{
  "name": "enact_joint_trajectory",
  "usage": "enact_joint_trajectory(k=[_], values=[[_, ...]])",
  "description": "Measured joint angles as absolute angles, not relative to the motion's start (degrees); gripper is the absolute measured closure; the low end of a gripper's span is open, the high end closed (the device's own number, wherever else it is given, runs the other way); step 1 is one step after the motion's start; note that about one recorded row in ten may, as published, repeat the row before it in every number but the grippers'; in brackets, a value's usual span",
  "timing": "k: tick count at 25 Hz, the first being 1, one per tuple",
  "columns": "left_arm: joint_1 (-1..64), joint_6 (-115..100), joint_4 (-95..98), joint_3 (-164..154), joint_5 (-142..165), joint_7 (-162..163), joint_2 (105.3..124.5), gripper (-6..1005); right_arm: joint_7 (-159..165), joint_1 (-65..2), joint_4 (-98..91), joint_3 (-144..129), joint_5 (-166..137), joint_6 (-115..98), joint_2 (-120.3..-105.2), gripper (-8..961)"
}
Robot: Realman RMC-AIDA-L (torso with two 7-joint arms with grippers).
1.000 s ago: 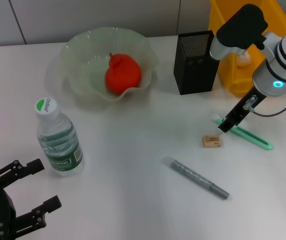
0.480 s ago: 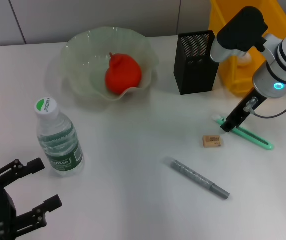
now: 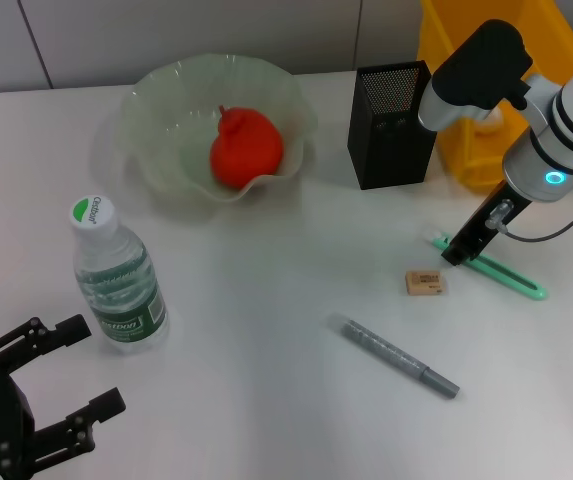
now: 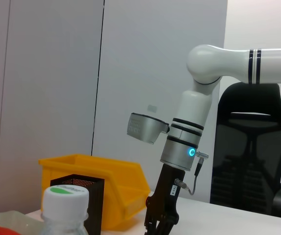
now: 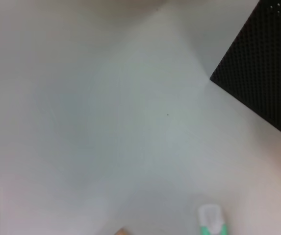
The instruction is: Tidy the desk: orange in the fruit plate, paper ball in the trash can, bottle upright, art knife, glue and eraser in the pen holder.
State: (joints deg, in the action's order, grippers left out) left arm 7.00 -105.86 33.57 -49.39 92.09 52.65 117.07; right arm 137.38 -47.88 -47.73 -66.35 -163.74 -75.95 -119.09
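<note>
Head view first, working outward from you: your left tool sits parked at the near edge of the desk, fingers spread and holding nothing. Just beyond it the bottle already stands upright, white cap on; its label carries green print you can't read from here. Toward the middle lies the grey glue, flat and untouched. A little farther is the eraser, with a small dark mark on its wrapper, illegible. Beside it, the green-and-white art knife lies on its side, and your right tool is down at its white end; whether those fingers are closed on it, you cannot tell.

Farther back, the orange rests inside the fruit plate, so that part looks done. The black mesh pen holder stands nearby with nothing visibly in it. Behind it is the yellow trash can, with a pale lump at its rim that may be the paper ball.

By this reckoning, orange and bottle are finished; glue, eraser and art knife remain for the pen holder.
</note>
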Motion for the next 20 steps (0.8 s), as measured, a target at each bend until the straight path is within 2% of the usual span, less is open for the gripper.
enact_joint_trajectory(k=[10, 14, 20], values=[[6.9, -105.8, 33.6, -49.4, 91.8, 52.7, 117.07, 214, 137.2, -47.4, -50.3, -65.8, -163.7, -77.4, -119.09, 780], [7.0, -105.8, 33.6, -49.3, 91.7, 52.7, 117.07, 214, 137.2, -45.9, -57.6, -65.4, -161.9, -81.2, -119.06, 779], [7.0, -105.8, 33.6, -48.0, 92.1, 52.7, 117.22, 214, 137.2, -41.6, -78.7, -65.4, -155.0, -88.8, -119.00, 772]])
